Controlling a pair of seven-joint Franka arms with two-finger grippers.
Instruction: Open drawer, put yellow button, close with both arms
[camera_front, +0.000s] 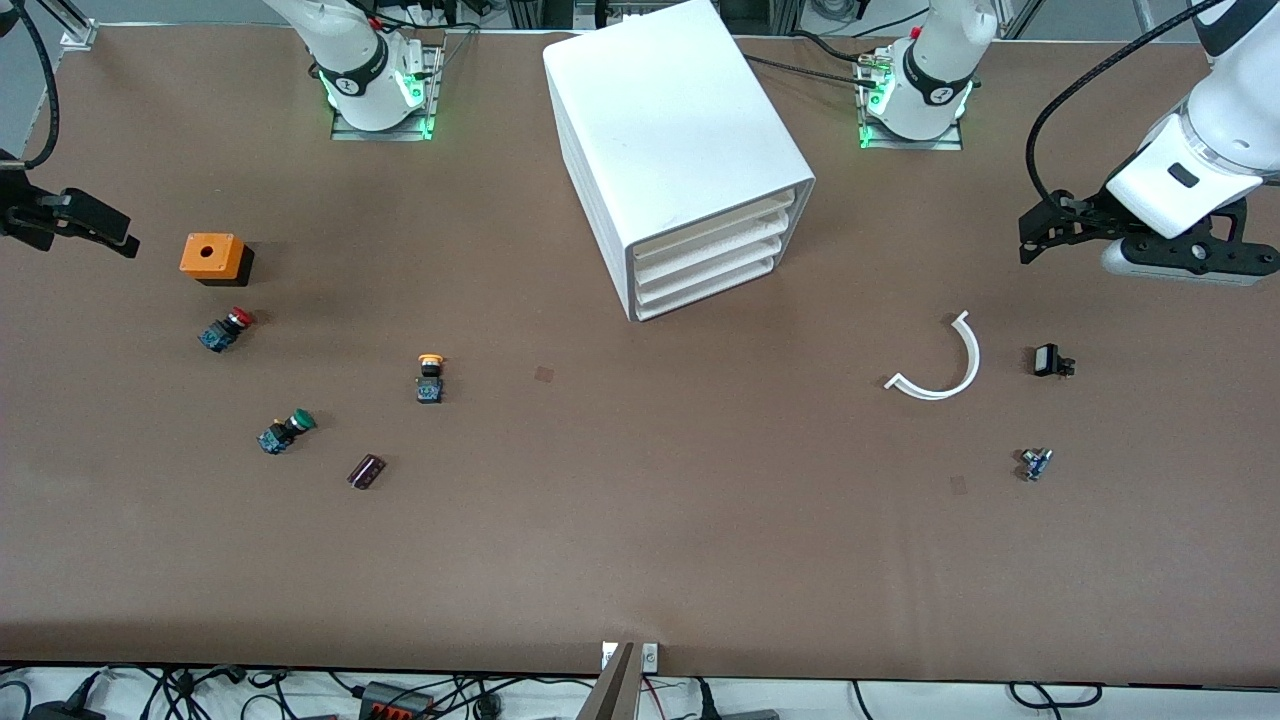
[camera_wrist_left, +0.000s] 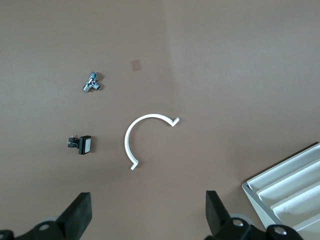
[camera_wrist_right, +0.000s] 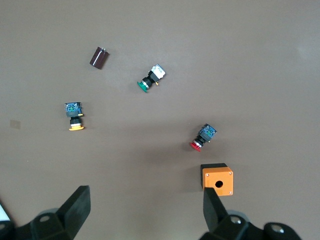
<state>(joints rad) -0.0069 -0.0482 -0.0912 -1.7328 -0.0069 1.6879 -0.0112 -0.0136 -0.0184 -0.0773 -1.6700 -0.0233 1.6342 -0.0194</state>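
On bare table (camera_front: 640, 520), yellow button (camera_front: 431, 378): yellow-orange cap, black-and-blue body, seemingly tipped over.

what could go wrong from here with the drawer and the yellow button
1. The yellow button lies near the red-capped button and green-capped button; the open right gripper might take the wrong one.
2. The top drawer is shut and the cabinet stands loose on the table; a pull by the open left gripper could drag the whole cabinet.
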